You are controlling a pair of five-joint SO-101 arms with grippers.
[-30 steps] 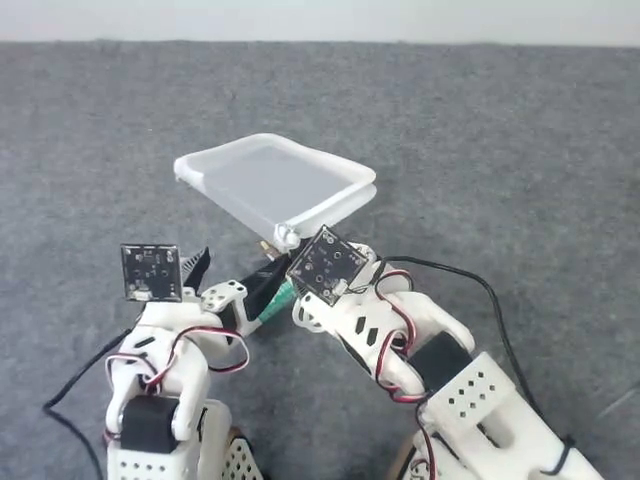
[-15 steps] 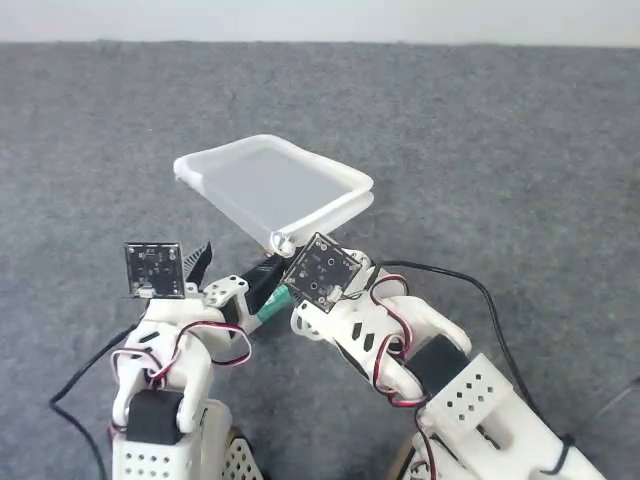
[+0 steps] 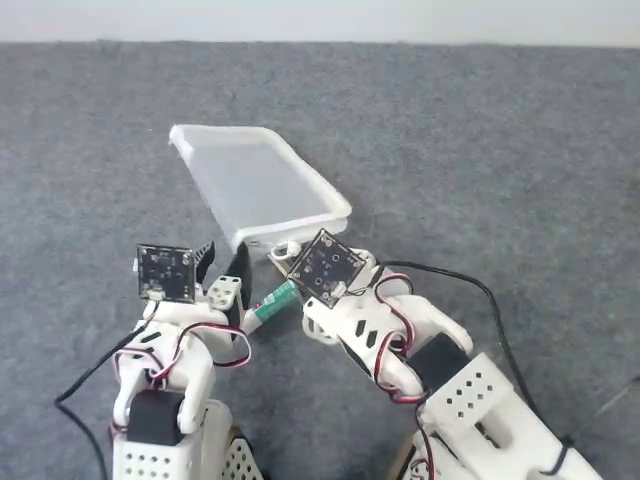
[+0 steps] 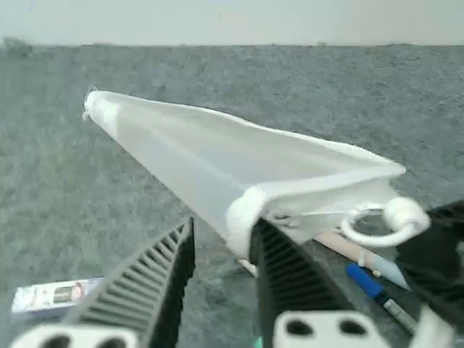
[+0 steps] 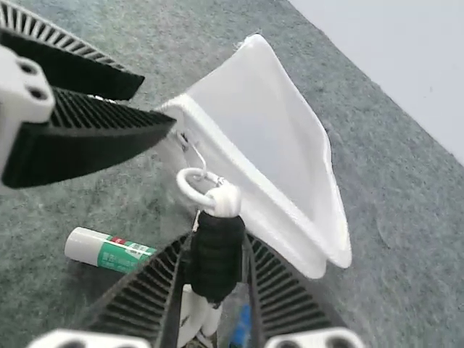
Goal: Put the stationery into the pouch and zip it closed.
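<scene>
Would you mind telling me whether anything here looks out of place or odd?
Nothing looks damaged or spilled. The glue stick and a blue pen lie on the table outside the pouch, though the right gripper is shut on the zip pull.

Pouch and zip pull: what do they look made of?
Pouch: soft, frosted, translucent plastic, perhaps vinyl or silicone; light shows through its sagging walls. Zip pull: smooth white ring and bead, likely plastic; its black ribbed end looks rubbery, though I can't be sure.
</scene>
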